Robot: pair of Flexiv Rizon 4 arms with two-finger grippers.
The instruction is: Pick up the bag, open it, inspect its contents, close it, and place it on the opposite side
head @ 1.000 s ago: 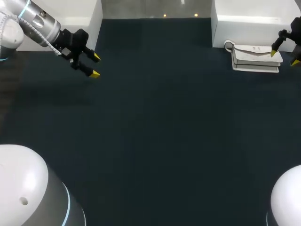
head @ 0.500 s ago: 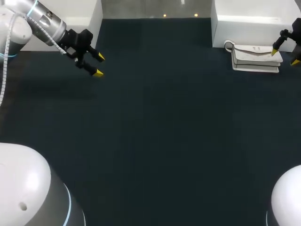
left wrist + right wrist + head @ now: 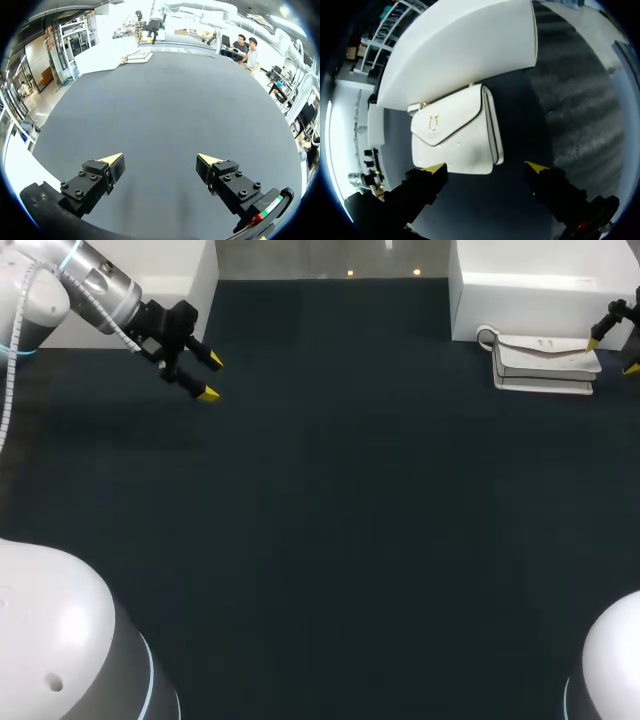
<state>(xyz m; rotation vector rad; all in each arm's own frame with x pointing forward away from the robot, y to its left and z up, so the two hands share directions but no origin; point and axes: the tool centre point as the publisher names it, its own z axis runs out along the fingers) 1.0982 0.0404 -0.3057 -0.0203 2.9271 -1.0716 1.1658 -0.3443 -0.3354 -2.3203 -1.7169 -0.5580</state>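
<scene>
The right gripper [image 3: 486,167] is wide open and holds nothing. 1 yellow tip lies at the edge of the bag [image 3: 455,132] and the other is over bare table [image 3: 580,115] beside it; I cannot tell whether the first tip touches. In the head view this gripper [image 3: 612,355] sits at the table's far right corner, at the bag's [image 3: 543,362] right end. The bag is white, lies flat with its flap shut, and rests against a white block [image 3: 540,290].

The left gripper [image 3: 160,160] is also spread wide and empty, its 2 fingers over bare dark table [image 3: 165,100]. In the head view it [image 3: 211,378] hangs near the far left corner, well apart from the bag.
</scene>
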